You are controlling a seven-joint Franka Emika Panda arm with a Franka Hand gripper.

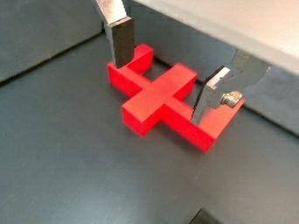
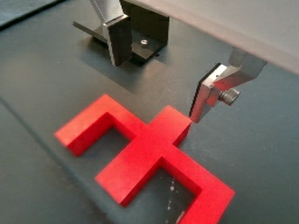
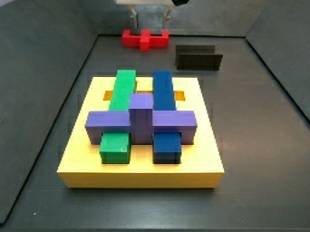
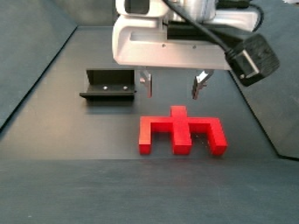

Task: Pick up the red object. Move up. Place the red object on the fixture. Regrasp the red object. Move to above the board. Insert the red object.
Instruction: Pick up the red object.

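Note:
The red object (image 4: 180, 131) lies flat on the dark floor, a wide bar with short prongs and a cross stem; it also shows in both wrist views (image 1: 163, 98) (image 2: 145, 154) and far back in a side view (image 3: 143, 38). My gripper (image 4: 173, 87) hangs just above it, open, with nothing between the silver fingers (image 1: 118, 42). In the wrist views the fingers are spaced along the bar's length without gripping it. The dark fixture (image 4: 108, 86) (image 3: 198, 58) (image 2: 138, 44) stands on the floor beside the red object. The yellow board (image 3: 143, 169) lies nearer in a side view.
The board carries green (image 3: 115, 143), blue (image 3: 162, 91) and purple (image 3: 143, 118) blocks set in its slots. Grey walls (image 3: 54, 82) enclose the floor on both sides and at the back. The arm's white body (image 4: 176, 39) looms over the red object.

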